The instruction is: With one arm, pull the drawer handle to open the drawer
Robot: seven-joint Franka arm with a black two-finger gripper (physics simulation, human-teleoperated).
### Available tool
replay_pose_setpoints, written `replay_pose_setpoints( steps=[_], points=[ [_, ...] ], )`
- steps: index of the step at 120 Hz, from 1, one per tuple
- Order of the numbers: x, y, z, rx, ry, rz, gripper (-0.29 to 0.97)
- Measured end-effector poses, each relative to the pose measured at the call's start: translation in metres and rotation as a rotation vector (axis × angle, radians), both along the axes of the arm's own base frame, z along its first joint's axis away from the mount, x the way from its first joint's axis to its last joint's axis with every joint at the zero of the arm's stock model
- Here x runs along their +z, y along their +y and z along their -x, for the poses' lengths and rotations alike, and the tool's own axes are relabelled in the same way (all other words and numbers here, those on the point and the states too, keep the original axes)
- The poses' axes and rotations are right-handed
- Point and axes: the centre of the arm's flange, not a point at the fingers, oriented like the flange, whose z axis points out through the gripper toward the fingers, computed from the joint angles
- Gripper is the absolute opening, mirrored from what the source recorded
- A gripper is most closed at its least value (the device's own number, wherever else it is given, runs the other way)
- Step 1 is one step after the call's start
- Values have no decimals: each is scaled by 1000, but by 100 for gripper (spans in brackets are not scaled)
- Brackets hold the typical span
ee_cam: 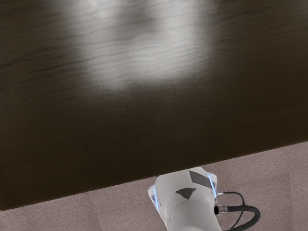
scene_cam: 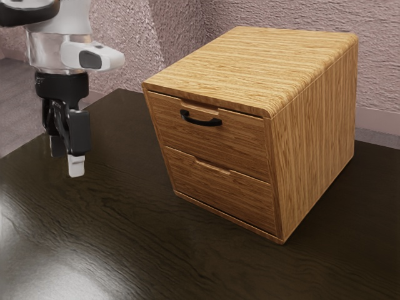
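On the dark counter stands a wooden cabinet with two drawers stacked one above the other. The upper drawer carries a black handle near its top edge. It and the lower drawer both sit flush with the cabinet face, so their insides are hidden. Well apart from the handle, toward the exterior view's left, the hand hangs above the counter, pointing down, with its fingers parted and nothing between them.

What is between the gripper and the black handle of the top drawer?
Nothing: in the exterior view only bare dark table separates gripper and handle.
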Motion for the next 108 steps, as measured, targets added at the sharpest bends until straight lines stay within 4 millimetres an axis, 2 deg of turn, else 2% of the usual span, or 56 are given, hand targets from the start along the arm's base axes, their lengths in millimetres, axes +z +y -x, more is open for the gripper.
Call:
replay_pose_setpoints(
  steps=[11, 30, 46, 50, 54, 59, 65, 71, 83, 93, 99, 108],
  points=[
    [-2, 3, -25, -101, -126, 43, 68],
    [0, 14, -48, -246, -251, 68, 68],
    [6, 24, -52, -341, -311, 81, 68],
    [12, 26, -50, -368, -335, 77, 68],
    [21, 26, -39, -400, -367, 71, 68],
    [34, 15, -21, -463, -407, 62, 68],
    [38, -17, -17, -588, -435, 42, 68],
    [26, -28, -27, -684, -453, 32, 68],
    [10, -17, -52, -814, -487, 8, 68],
    [2, -21, -70, -930, -505, -2, 66],
    [0, -28, -78, -999, -520, -3, 64],
    [-7, -50, -95, -1113, -528, 7, 59]
  ],
)
